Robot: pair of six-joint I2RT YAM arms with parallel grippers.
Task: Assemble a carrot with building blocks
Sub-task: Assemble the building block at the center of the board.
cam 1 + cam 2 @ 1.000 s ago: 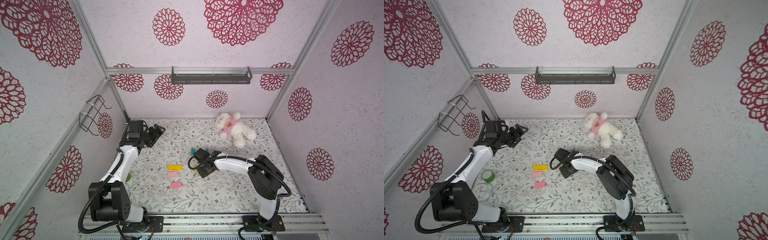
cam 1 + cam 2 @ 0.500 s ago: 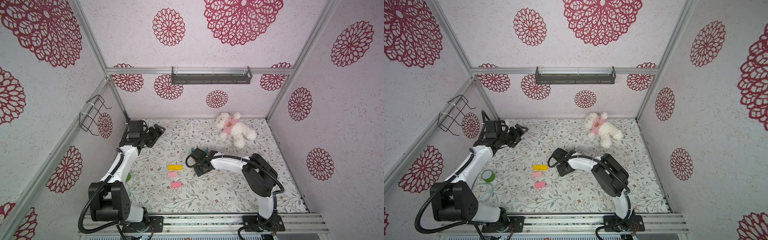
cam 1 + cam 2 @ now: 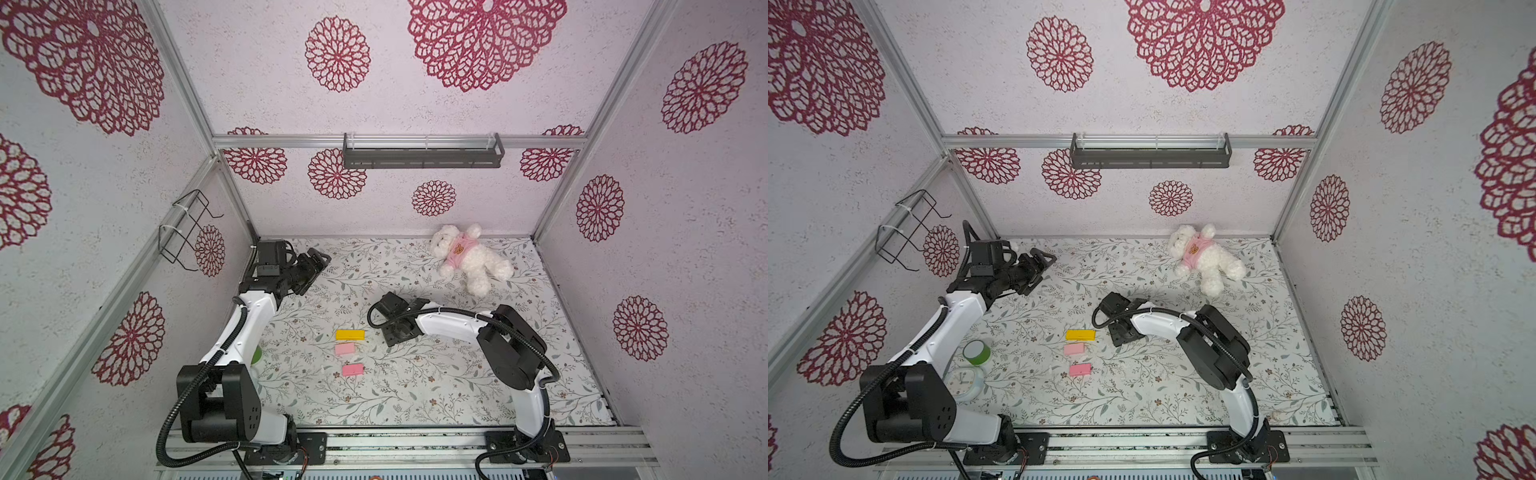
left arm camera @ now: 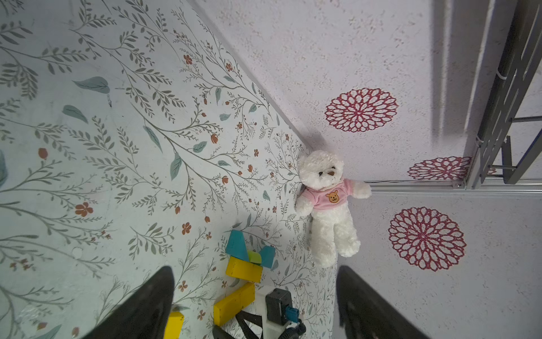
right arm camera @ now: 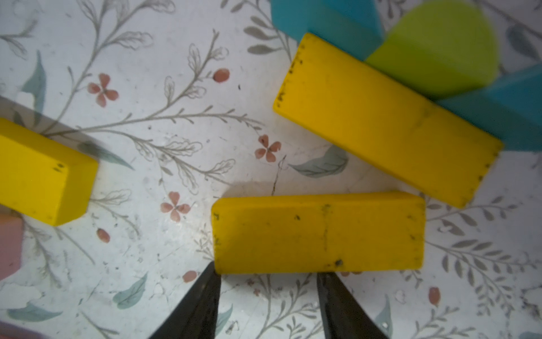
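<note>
The carrot is taking shape near the middle of the table: two teal triangles and a lime-green piece are touching the top yellow bar. A second yellow bar is lying flat just beside it, skewed, with only one end close to the top bar.

The right gripper is sitting just in front of that bar, jaws apart and nothing between them. Over the past second the jaws have been widening while the arm has been stretching further left, and it is now hiding the figure in both top views. That suggests the bar is being let go, placed but not yet squared up, so a nudge is probably still needed.

The third yellow bar and two pink rectangles are waiting in a column just left of the gripper, unmoved. The left gripper, jaws spread and empty, is hanging at the far left, unchanged.

A white plush bear is lying at the far right. A green tape roll and a small clock are sitting near left.
</note>
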